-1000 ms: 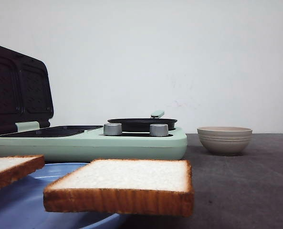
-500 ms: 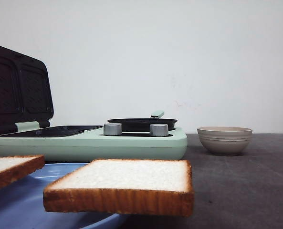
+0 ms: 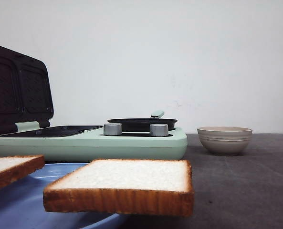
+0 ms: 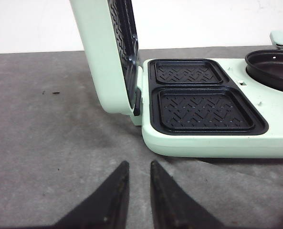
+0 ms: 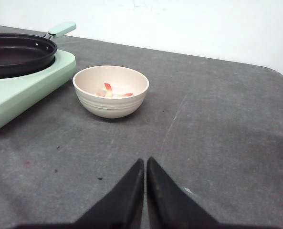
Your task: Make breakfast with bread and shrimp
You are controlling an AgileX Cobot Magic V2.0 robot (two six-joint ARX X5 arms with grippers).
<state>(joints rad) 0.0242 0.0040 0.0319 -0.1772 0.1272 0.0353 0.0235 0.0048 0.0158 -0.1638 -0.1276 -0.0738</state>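
The mint-green breakfast maker stands on the grey bench with its lid raised upright, showing two ribbed black plates side by side. On the maker's right end sits a round black pan with a green handle, and two silver knobs face forward below it.

In front of the maker, two slices of bread lie flat on a blue plate: one slice overhangs the plate's right edge, the other slice lies apart from it to the left, partly cut off by the frame.

Just right of the maker stands a beige ribbed bowl. The shrimp lies inside it, small red-orange pieces on the bowl's floor.

The left claw hovers over the bench near the maker's hinge corner, its fingers slightly parted and holding nothing. The right claw points toward the bowl from well short of it, its tips pressed together on nothing.
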